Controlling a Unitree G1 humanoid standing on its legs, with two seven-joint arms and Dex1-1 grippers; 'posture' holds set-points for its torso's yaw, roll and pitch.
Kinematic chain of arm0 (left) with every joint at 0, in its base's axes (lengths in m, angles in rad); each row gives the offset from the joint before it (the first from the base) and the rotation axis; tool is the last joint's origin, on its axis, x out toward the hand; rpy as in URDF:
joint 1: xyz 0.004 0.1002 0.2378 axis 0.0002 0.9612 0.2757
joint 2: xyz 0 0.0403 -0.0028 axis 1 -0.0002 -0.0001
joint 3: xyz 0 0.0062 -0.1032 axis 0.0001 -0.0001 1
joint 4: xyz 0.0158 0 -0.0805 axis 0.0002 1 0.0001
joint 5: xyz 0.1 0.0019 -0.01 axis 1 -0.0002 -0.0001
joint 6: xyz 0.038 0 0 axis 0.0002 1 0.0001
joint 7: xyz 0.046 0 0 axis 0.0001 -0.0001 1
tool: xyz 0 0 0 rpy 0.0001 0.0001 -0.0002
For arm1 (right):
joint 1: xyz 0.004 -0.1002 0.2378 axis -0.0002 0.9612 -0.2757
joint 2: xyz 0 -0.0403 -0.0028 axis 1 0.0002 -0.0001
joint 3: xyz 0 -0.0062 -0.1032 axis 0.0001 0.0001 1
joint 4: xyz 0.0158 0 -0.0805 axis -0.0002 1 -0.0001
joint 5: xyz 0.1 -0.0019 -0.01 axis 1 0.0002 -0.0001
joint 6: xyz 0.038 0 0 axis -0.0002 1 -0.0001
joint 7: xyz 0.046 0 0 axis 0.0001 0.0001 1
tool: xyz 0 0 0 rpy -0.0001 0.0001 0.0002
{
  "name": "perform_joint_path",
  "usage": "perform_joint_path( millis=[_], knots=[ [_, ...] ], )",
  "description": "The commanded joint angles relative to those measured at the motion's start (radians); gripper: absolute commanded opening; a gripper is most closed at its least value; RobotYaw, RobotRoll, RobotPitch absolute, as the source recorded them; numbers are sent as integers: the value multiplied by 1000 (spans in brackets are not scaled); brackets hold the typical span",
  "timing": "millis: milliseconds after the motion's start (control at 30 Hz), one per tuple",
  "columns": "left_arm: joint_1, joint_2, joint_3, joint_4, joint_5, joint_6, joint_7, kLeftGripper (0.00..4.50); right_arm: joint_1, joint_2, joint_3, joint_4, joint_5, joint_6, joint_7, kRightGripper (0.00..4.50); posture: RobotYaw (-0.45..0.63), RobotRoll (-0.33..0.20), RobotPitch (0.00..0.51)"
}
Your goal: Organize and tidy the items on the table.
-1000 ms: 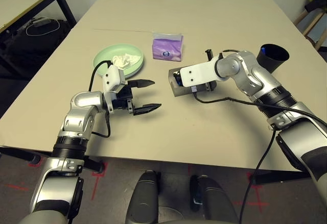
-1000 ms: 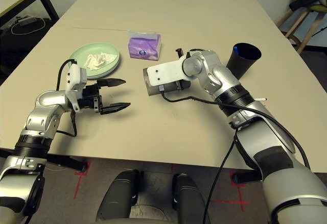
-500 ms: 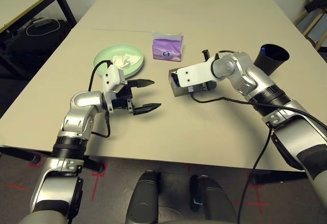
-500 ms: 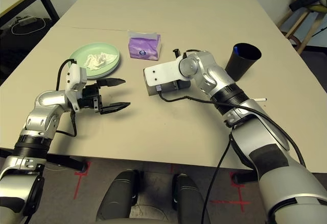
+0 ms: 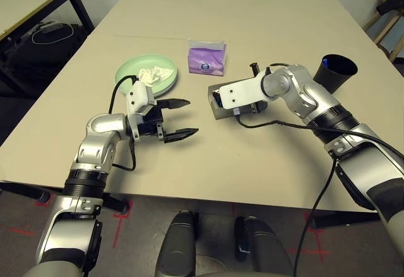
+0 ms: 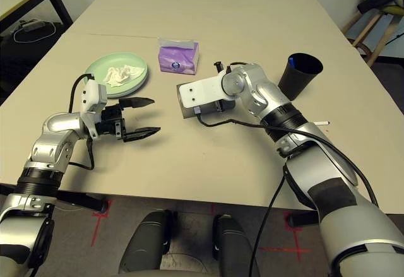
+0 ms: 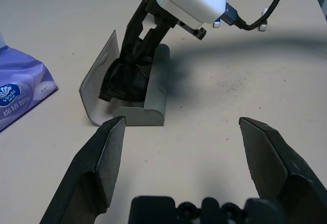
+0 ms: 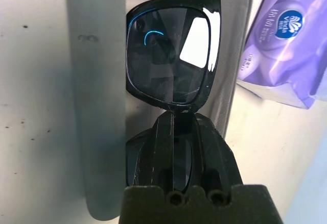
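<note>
Black sunglasses [image 8: 171, 55] were pinched in the right gripper [image 8: 173, 132] inside the open glasses case [image 7: 134, 89]; seating flat before release was advised. Left gripper [image 5: 180, 118] was held wide, empty.

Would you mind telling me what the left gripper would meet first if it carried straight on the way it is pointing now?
Most likely the open glasses case, which lies straight ahead of the open left gripper with bare table between them. The right gripper is shut on the sunglasses inside that case.

Tissue [image 5: 155, 73] on plate [image 5: 129, 72]; tissue pack [image 5: 207, 58] right of it; sunglasses [image 8: 171, 63] apparently in case [image 7: 153, 104]
</note>
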Motion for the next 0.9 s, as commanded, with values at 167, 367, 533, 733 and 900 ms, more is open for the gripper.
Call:
perform_joint_path(
  millis=[167, 367, 533, 733, 900],
  knots=[
    [14, 8, -2, -24, -12, 7, -3, 4500, 15, -7, 12, -3, -4, 2, 12, 345, 254, 0, 104],
    [8, 2, -6, -21, -9, 8, 1, 4500, 3, -20, 7, -37, -5, 11, 41, 1470, 243, 0, 92],
    [-5, 2, -8, -8, -8, 7, -5, 4500, -2, -47, -15, -100, 14, 30, 82, 3378, 225, 0, 88],
    [-32, -1, -10, 32, -2, -2, -15, 4500, 5, -86, -84, -203, 79, 119, 134, 4463, 191, 0, 80],
    [-63, -15, -9, 85, -1, -16, -17, 4500, 80, -123, -190, -287, 207, 266, 211, 4463, 153, 0, 78]
  ],
)
